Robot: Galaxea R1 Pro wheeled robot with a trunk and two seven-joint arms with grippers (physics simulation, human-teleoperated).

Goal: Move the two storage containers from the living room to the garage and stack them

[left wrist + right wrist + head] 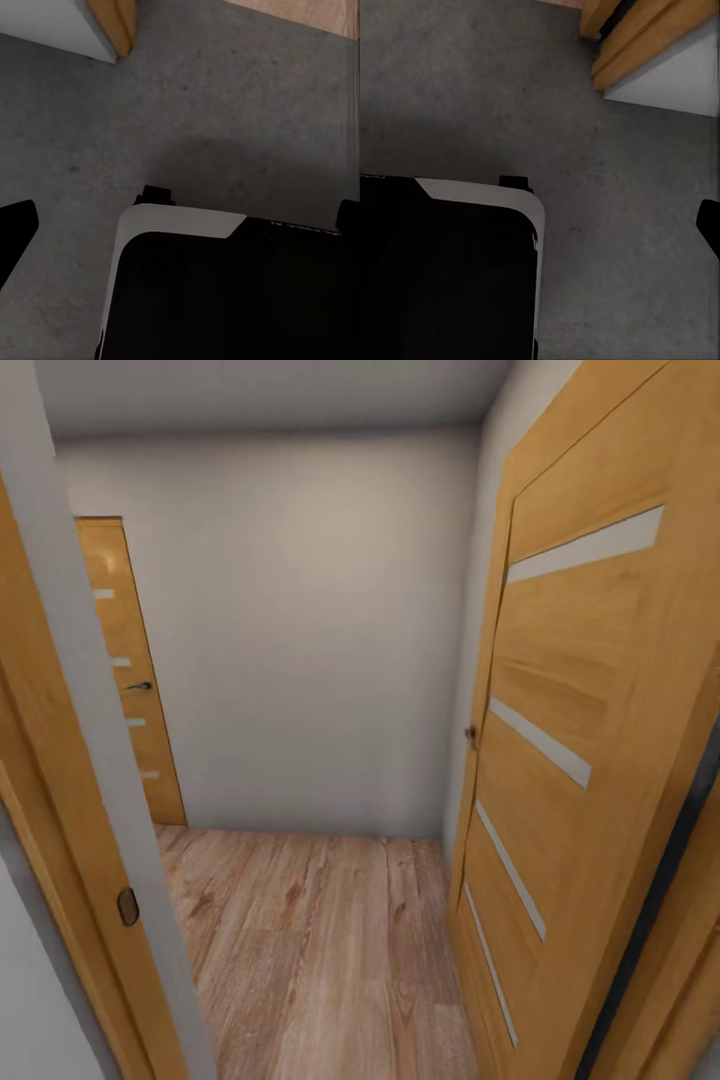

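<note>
The head view looks through a doorway into a small hallway with a light wood-plank floor [320, 950] and a plain white wall [310, 630] at its far end. An open wooden door [590, 760] with narrow pale strips stands at the right, and a second, closed wooden door [128, 670] with a dark handle is at the far left corner of the hallway. The wooden door frame [60, 880] rises close at the left edge. Both wrist views look down on the dark grey concrete floor [225, 97] (mottled, with a soft shadow on it), where the robot's black and white base [225, 292] is seen. In the left wrist view a dark fingertip [15, 229] appears at the edge, and in the right wrist view another [709, 225]; whether either claw is released or clenched I cannot tell. A corner of wooden frame and white wall [675, 52] shows beside the concrete.
</note>
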